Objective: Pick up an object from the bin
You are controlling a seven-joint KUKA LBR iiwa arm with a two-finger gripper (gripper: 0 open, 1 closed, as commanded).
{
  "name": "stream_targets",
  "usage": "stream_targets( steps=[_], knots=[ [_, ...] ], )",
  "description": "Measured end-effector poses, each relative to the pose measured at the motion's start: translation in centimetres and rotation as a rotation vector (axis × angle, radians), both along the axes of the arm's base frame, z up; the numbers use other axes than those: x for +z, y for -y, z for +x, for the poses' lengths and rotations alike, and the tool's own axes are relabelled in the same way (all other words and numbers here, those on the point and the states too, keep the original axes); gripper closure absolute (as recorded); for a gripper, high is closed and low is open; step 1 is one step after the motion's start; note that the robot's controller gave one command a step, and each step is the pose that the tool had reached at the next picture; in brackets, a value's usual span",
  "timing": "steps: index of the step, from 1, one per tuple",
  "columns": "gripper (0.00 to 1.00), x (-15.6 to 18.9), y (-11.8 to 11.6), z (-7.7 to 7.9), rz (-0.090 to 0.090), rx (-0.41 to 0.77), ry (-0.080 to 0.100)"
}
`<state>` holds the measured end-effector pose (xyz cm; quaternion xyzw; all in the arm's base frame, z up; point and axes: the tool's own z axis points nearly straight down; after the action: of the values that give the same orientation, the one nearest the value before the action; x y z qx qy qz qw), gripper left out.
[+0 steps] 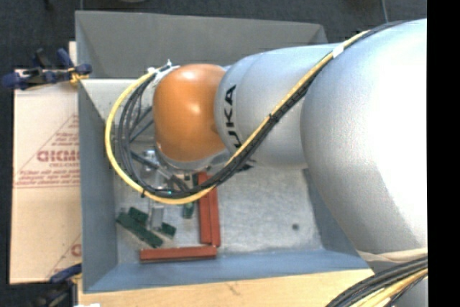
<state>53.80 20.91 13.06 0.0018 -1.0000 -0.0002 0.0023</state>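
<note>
My gripper [153,162] hangs low over the front left part of the bin, mostly hidden under the arm's orange cover and cables. Just below it lie several small dark green pieces [135,221], one a flat strip slanting from back left to front right and another [188,211] half hidden by a cable. A red-brown bar [209,218] lies lengthwise just to the gripper's right. A second red-brown bar [177,253] lies along the bin's front wall, and the two meet in an L-shaped corner.
The arm's big white body covers the right and back of the bin. A yellow cable loops round the orange cover and back up along the arm. Pale floor shows to the right of the red-brown bars.
</note>
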Motion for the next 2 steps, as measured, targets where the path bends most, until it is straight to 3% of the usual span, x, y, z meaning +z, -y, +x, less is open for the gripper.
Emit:
stream_targets(
  steps=[1, 2],
  knots=[
    [0.00, -6.2, -2.5, -3.6, -0.001, -0.256, 0.001],
    [0.00, -3.0, -0.4, -3.8, 0.001, -0.450, 0.007]
  ],
)
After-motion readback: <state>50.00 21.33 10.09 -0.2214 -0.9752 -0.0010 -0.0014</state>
